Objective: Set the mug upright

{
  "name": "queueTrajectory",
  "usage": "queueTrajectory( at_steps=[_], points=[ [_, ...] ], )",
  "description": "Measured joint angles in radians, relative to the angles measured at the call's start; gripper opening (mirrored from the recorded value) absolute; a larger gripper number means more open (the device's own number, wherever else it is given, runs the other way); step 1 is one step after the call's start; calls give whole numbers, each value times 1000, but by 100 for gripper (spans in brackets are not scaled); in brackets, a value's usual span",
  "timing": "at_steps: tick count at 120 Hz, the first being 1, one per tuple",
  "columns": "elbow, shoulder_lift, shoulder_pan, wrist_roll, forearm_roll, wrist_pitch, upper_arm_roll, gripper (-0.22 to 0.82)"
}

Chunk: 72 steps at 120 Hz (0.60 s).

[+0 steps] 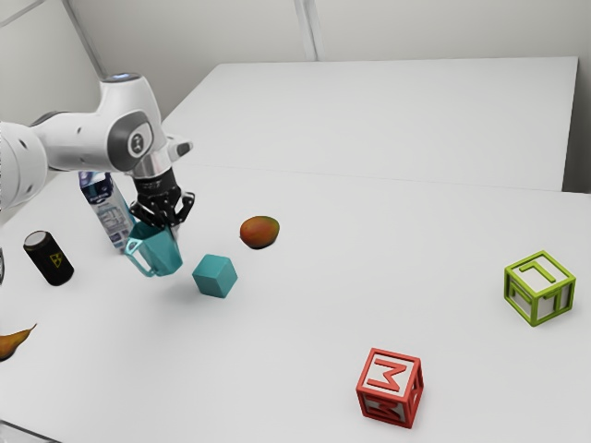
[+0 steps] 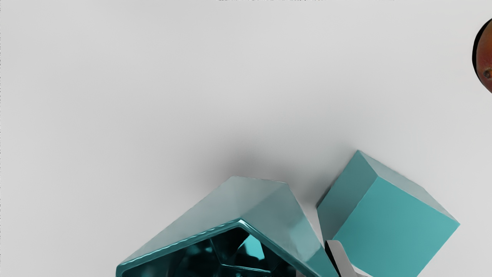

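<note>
The teal faceted mug (image 1: 159, 253) is below my gripper (image 1: 174, 229) in the exterior view, tilted a little, with its handle toward the exterior view's left. In the wrist view the mug (image 2: 269, 204) has its opening toward the camera, and my gripper (image 2: 317, 265) is shut on its wall near the rim, one finger outside and the other inside. The mug's handle is out of sight there. Whether its base touches the table cannot be told.
A teal cube (image 1: 215, 276) stands close beside the mug. Around them on the white table (image 1: 277, 341) are a mango (image 1: 259, 232), a carton (image 1: 107, 212), a black can (image 1: 49, 258), a pear (image 1: 13, 343), a red letter block (image 1: 390, 388) and a green one (image 1: 539, 288).
</note>
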Motion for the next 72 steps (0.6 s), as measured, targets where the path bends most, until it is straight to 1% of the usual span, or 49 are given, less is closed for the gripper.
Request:
queueTrajectory(
  at_steps=[25,72],
  points=[
    [28,57,23,-15,-4,-4,-1,-17],
    [53,130,34,-32,-34,-1,-2,-17]
  ],
)
